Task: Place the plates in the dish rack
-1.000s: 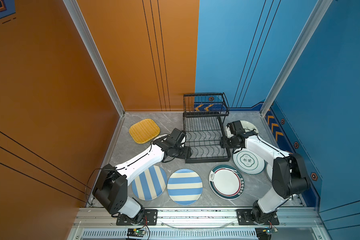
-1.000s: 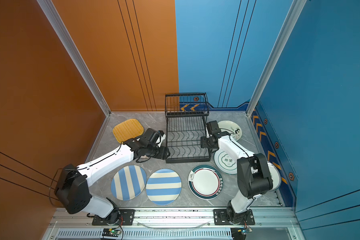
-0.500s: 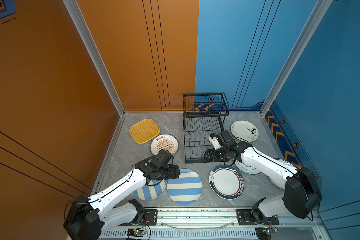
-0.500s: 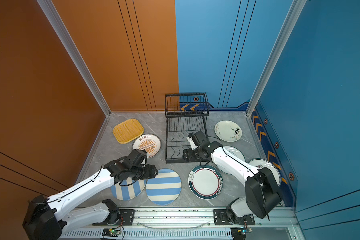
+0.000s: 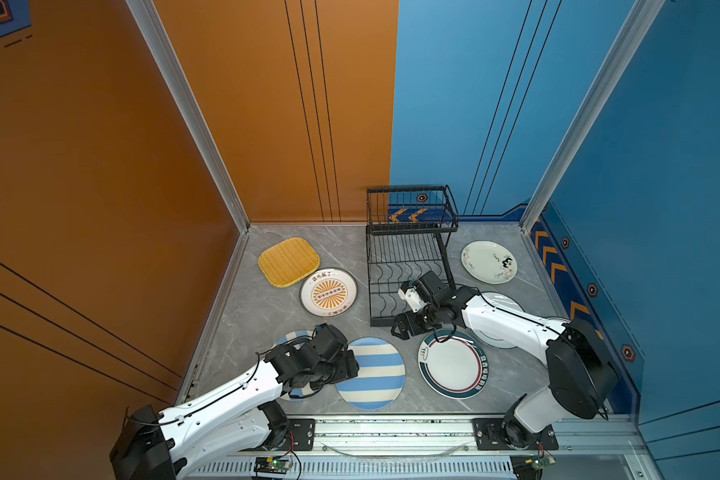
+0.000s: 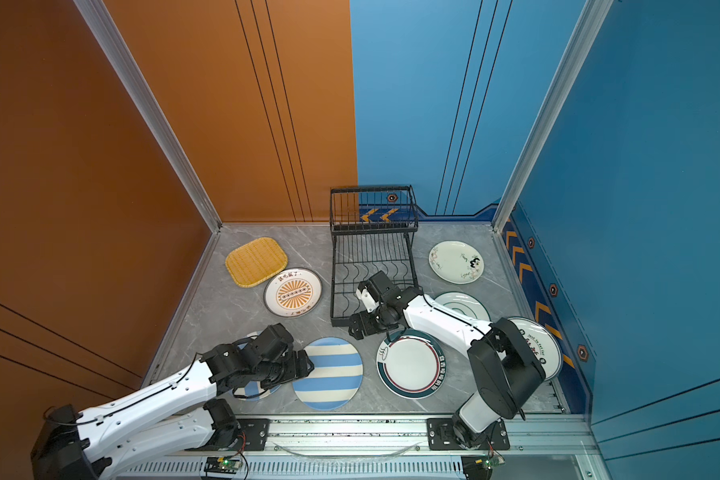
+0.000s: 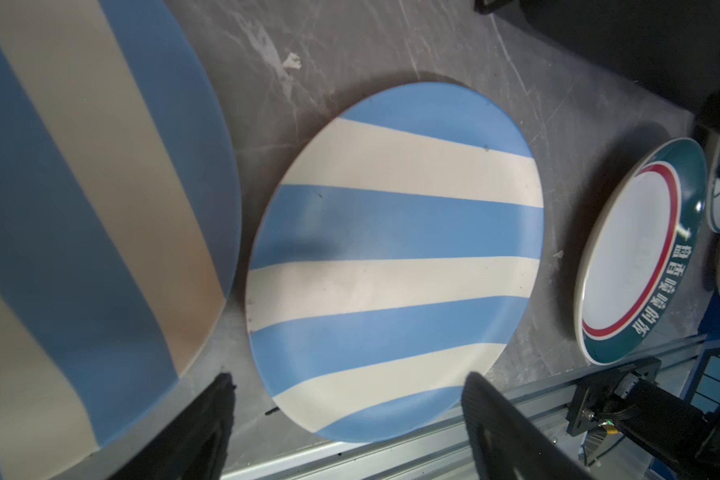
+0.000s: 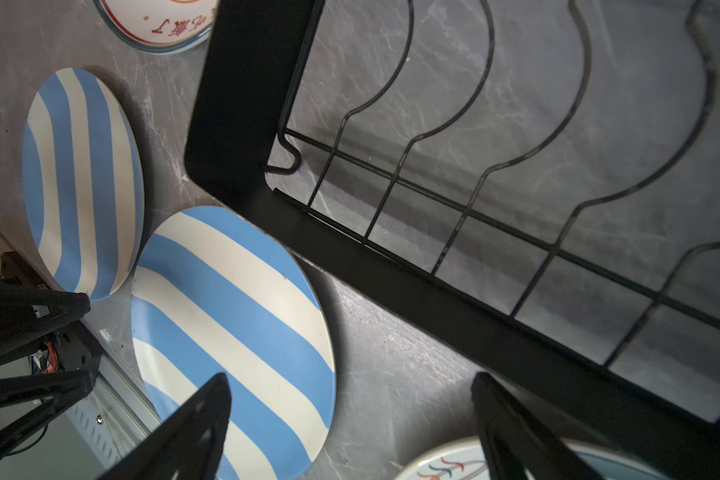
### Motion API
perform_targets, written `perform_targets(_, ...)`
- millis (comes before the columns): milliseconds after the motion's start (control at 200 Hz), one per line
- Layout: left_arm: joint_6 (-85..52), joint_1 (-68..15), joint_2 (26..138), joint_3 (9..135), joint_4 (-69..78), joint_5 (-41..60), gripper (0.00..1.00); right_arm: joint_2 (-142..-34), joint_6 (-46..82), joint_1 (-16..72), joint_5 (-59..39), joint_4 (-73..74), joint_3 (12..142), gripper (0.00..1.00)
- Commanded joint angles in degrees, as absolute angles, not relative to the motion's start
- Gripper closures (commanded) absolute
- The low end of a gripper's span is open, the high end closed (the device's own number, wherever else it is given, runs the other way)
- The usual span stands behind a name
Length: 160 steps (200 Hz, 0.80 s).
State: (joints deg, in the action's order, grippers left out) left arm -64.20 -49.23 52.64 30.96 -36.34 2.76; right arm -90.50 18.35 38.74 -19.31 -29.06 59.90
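A: So, how far is the loading?
B: Not begun. Left hand (image 7: 348,376) hangs wide open, empty, over a striped plate (image 5: 371,372); right hand (image 8: 352,376), open and empty too, is near the rack (image 5: 411,227) front. All plates (image 5: 328,292) I see lie on the counter (image 5: 267,316); the rack holds none.

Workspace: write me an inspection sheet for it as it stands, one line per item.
Surface: grey marbled tabletop, with a few pale flecks.
Job's things: dish rack holds nothing; middle striped plate, sunburst plate, yellow woven plate and the rest lie flat on the tabletop.
Clutter: nothing seen.
Grippers: left pincer open, over the middle striped plate's edge, holding nothing; right pincer open, by the rack's front corner, holding nothing.
Cables: black cable loop hangs at the left wrist, over the second striped plate.
Surroundings: orange wall and blue wall behind; metal rail in front.
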Motion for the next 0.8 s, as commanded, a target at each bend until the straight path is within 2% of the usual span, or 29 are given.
perform_targets(0, -72.3, -51.3, 52.4, 29.2, -37.9, -1.4, 0.09, -91.1, 16.4, 39.4, -21.4, -31.2, 61.4, 0.08)
perform_targets(796, -77.7, -54.4, 58.1, 23.2, -23.6, 1.5, 0.07, -97.8, 16.2, 42.1, -24.3, -31.9, 61.6, 0.03)
